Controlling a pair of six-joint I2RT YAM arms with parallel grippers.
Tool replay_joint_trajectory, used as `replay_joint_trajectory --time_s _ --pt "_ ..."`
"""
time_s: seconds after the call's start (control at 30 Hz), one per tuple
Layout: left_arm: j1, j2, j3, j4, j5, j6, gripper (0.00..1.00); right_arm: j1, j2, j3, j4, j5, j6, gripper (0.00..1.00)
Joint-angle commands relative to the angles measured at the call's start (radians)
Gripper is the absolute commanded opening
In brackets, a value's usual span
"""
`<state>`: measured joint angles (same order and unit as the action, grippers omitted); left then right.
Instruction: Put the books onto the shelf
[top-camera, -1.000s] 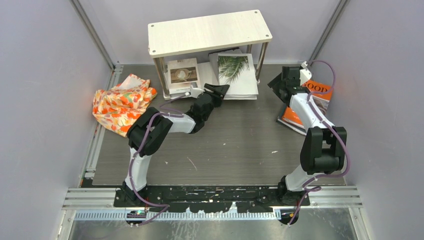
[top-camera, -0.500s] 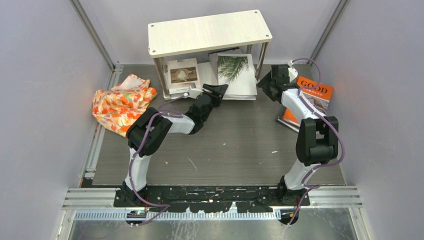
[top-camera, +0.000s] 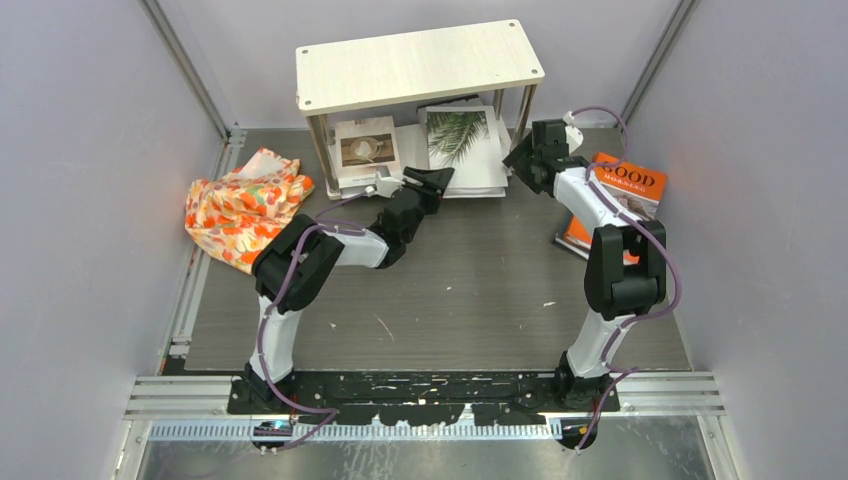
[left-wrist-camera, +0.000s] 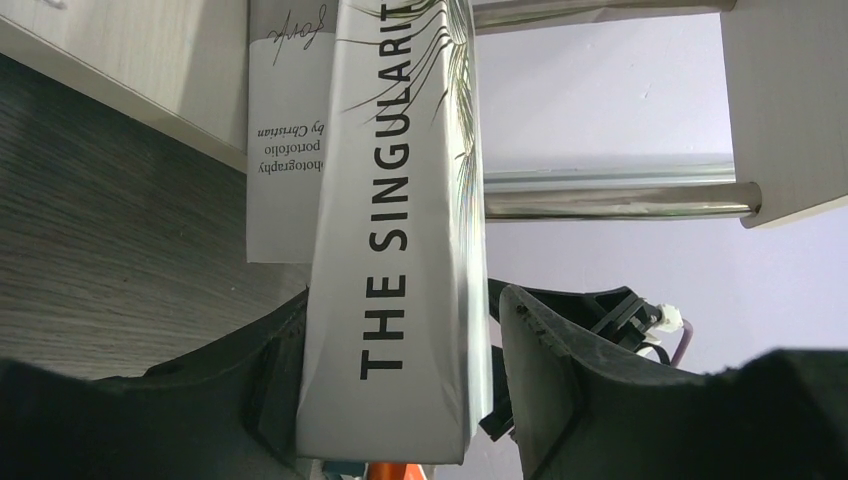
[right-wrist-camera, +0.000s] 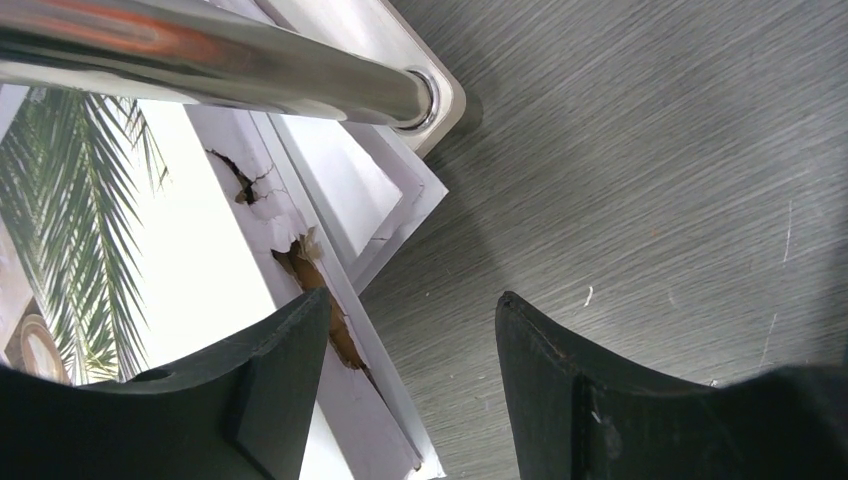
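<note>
left wrist view: left gripper (left-wrist-camera: 402, 305) jaws loosely straddle the palm-leaf book (left-wrist-camera: 390, 200) spine, slight gap on one side; book lies on a stack on the shelf (top-camera: 420, 62) lower board. right gripper (right-wrist-camera: 410, 310) wide, empty, beside shelf leg (right-wrist-camera: 200, 60). orange book (top-camera: 625, 185) on table (top-camera: 480, 270).

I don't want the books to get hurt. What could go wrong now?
The left gripper sits loosely around the palm book, so the book might slip or end up crooked. The right gripper hangs open close to the shelf leg and could bump it. The book corner beside it is torn, and a push there might rip it more.
</note>
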<state>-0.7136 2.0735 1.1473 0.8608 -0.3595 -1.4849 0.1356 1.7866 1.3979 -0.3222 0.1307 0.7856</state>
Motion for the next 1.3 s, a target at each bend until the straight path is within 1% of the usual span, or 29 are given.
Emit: replay_joint_trajectory --time_s 0.0,0.4,0.67,0.97,1.27 --pt "-0.004 -0.050 0.007 0.078 -0.010 0.007 0.62 0.013 0.007 0.055 0.018 -0.019 0.004 0.66" --pt "0.006 0.025 0.111 0.067 0.049 0.000 0.66 0.012 0.057 0.116 0.030 -0.014 -0.017 0.67" --pt "0.026 0.081 0.189 0.052 0.124 -0.020 0.68 0.009 0.074 0.154 0.024 0.023 -0.053 0.67" --pt "0.026 0.100 0.213 0.040 0.136 -0.025 0.68 -0.008 0.001 0.106 0.050 0.108 -0.104 0.68" --pt "0.025 0.101 0.222 0.029 0.151 -0.022 0.68 -0.012 -0.095 0.056 0.013 0.173 -0.174 0.68"
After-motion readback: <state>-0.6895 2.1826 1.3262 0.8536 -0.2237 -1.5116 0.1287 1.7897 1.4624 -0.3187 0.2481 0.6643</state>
